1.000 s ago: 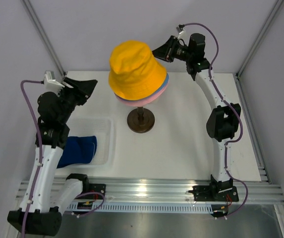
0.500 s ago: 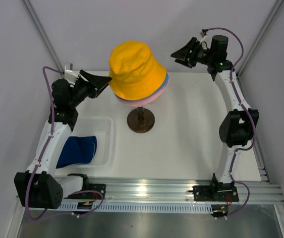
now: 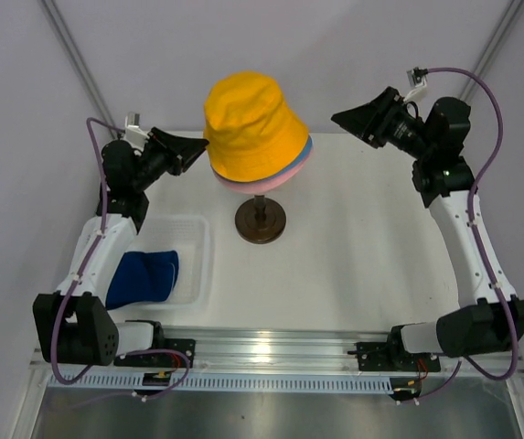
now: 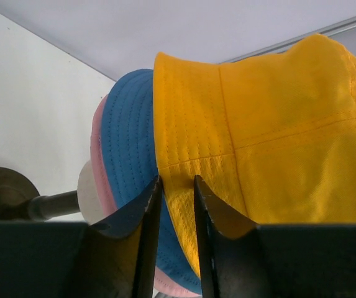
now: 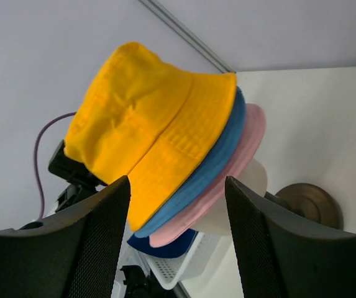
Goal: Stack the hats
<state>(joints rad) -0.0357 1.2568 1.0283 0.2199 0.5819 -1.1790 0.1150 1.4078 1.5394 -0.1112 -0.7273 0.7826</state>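
Right tool [image 3: 337, 117] has backed off right, left tool [image 4: 176, 181] has moved in. Yellow fabric bucket hat [image 3: 251, 128] tops the light blue hat [image 3: 305, 149] and pink hat [image 3: 252, 186] on the beige head form [image 5: 252, 180]. Left tool narrow around the yellow brim, can't tell if clamped; right wide, empty. Dark navy hat [image 3: 143, 277] in clear plastic tray [image 3: 197, 261].

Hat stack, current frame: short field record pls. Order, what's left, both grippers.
stack order, top to bottom: yellow hat, blue hat, pink hat
support: head form on a post with a round base
not yet stacked: navy hat, lying in the clear tray
left gripper: fingers either side of the yellow hat's brim edge, narrow gap; firm pinch unclear
right gripper: open, holding nothing, apart from the stack
task state: three of four stacked
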